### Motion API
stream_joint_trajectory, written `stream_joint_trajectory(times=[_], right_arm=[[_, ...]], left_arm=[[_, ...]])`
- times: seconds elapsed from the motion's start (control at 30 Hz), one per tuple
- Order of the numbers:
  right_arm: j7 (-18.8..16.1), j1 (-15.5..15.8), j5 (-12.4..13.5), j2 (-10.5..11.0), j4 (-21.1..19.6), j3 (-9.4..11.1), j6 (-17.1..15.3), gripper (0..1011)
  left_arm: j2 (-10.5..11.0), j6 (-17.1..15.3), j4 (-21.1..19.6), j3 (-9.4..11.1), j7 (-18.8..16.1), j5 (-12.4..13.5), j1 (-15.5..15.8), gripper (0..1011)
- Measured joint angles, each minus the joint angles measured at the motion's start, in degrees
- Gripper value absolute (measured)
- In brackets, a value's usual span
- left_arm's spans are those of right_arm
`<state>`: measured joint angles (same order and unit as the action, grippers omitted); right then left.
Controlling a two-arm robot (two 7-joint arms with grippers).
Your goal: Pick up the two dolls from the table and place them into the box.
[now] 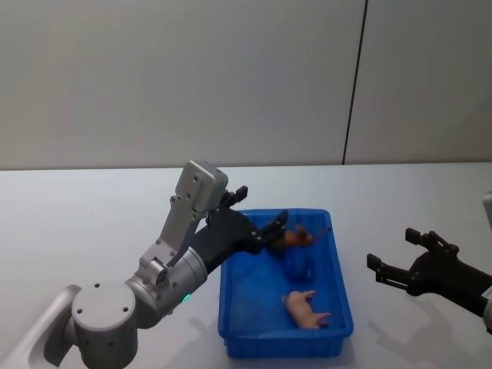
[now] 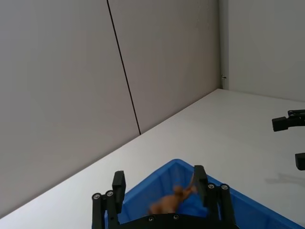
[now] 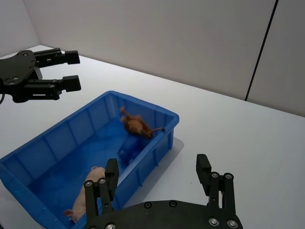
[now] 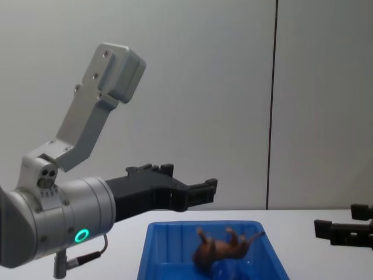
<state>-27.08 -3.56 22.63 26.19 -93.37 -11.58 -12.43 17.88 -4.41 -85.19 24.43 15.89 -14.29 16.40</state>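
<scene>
The blue box (image 1: pixel 231 307) sits on the white table (image 1: pixel 92 207). A pink doll (image 1: pixel 306 309) lies on its side on the box floor at the near end, also seen in the right wrist view (image 3: pixel 88 195). The reddish-brown doll (image 1: pixel 296 237) is at the far end of the box with its legs up (image 4: pixel 218 248), free of any finger. My left gripper (image 1: pixel 260 207) hangs open just above and left of it (image 2: pixel 159 174). My right gripper (image 1: pixel 392 247) hovers open over the table, to the right of the box (image 3: pixel 157 163).
A dark blue patch (image 1: pixel 300 267) lies on the box floor under the brown doll. Bare white tabletop surrounds the box on all sides. A grey wall (image 1: pixel 231 77) stands behind the table's far edge.
</scene>
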Motion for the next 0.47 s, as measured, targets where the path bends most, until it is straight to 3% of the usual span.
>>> stream_joint_trajectory(times=[0.13,0.47], right_arm=[[0.0,0.0,0.0,0.0,0.0,0.0,0.0,1001],[0.0,0.0,0.0,0.0,0.0,0.0,0.0,1001]], left_arm=[[0.0,1.1,-0.2,0.0,0.0,0.3,0.1,982],[-0.1,2.4,-0.5,-0.2,0.0,0.8,0.2,1001]])
